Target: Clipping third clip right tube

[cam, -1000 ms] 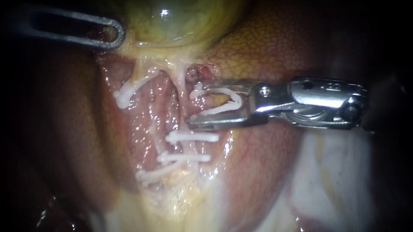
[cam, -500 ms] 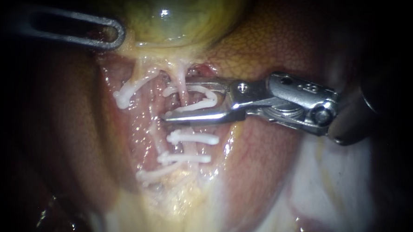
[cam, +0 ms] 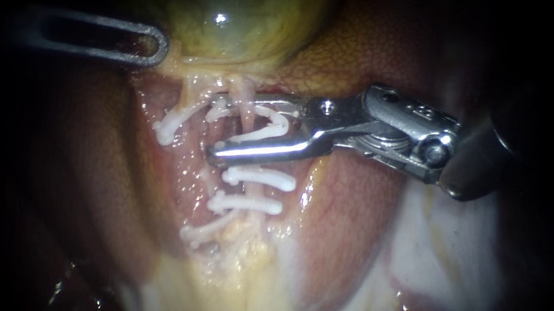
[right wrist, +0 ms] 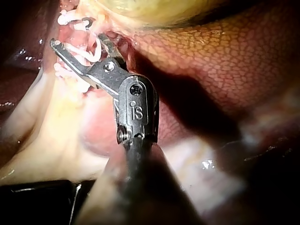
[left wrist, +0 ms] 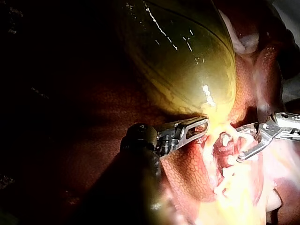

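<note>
the right tube (cam: 246,118) runs down from the neck of the gallbladder (cam: 245,23) through the middle of the endoscope view, a pale strand over reddish tissue, with the liver (cam: 362,59) to its right. the right instrument (cam: 222,125) comes in from the right and lies across it. its pincer is spread wide yet pinching an open white clip (cam: 262,134), one leg seated along each half. the clip is still v-shaped. its two legs pass on either side of the tube and its bend lies toward the hinge, on the tube's right. the lower half of the pincer reaches past the tube to its left. the upper half is partly hidden by wet tissue just under the gallbladder.

just below the pincer, two closed clips (cam: 260,178) cross the same strand one under another; the lowest clip, slanting off to the left, is on the left tube. a further clip (cam: 169,127) sits on the left tube (cam: 189,98).

the left instrument (cam: 160,44) rests at the gallbladder's left edge, well apart from the right one. only a slotted blade shows, and whether its pincer is pinching anything cannot be told.
</note>
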Controlling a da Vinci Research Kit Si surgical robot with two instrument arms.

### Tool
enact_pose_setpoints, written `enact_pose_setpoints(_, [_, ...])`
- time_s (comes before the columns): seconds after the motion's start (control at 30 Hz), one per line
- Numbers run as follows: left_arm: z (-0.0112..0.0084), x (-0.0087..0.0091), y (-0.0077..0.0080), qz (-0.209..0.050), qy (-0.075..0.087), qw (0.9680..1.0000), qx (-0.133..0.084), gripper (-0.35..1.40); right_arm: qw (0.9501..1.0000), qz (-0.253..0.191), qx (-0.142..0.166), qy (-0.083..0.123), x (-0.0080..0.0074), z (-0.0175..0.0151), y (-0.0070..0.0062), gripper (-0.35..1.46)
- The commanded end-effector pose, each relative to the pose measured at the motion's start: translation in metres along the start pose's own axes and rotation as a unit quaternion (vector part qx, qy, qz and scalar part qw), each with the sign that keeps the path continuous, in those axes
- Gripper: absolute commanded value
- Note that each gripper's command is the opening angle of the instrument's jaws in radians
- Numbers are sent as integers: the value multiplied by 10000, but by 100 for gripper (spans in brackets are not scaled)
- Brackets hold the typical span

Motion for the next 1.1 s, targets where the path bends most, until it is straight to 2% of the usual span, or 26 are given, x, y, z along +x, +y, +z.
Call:
enact_pose_setpoints(0.03, [0, 0, 0, 0, 0, 10000, -1, -35, 10000, 3, 3, -2, 1, 0, 0, 35])
enact_pose_setpoints(0.23, [0, 0, 0, 0, 0, 10000, -1, -35, 10000, 6, 2, -1, 2, -1, 2, 20])
enact_pose_setpoints(0.57, [0, 0, 0, 0, 0, 10000, -1, -35, 10000, 34, 3, -1, 1, -2, 6, -18])
enact_pose_setpoints(0.67, [0, 0, 0, 0, 0, 10000, -1, -35, 10000, 63, 4, -1, 1, -3, 7, -35])
enact_pose_setpoints(0.83, [1, 0, 0, 0, 0, 10000, -1, -35, 9997, 239, -85, 17, 0, -4, 7, -35])
enact_pose_setpoints(1.1, [1, 0, 0, 0, 0, 10000, -1, -35, 9997, 237, -88, 17, 0, -5, 9, -35])
